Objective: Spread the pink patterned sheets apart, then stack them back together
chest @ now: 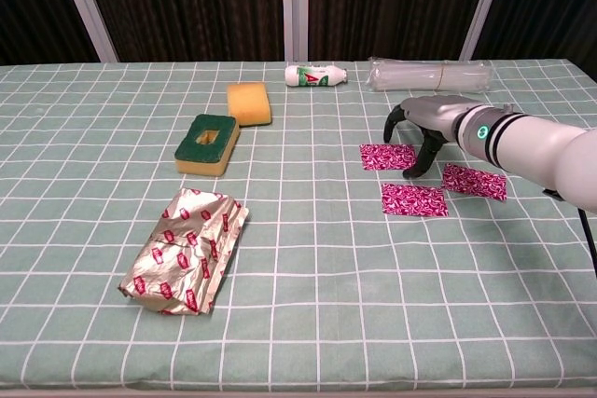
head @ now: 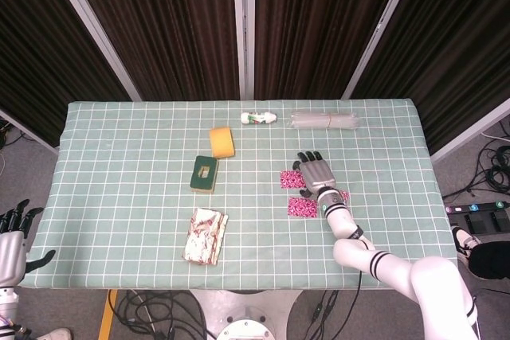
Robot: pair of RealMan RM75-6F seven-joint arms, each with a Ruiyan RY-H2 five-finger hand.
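Right hand (chest: 431,126) down among the spread sheets.
Its fingers (chest: 393,122) are arching wide, holding nothing; thin and flat, the three pink sheets (chest: 389,157) (chest: 413,199) (chest: 474,182) could be sliding or creasing instead of lifting. They are lying apart, right of centre on the tabletop (chest: 308,258). The left hand (head: 11,240) is waiting open off the near-left edge.

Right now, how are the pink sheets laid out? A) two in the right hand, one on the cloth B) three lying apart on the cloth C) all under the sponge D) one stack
B: three pink sheets lie apart on the cloth; the right hand is down among them, holding none.
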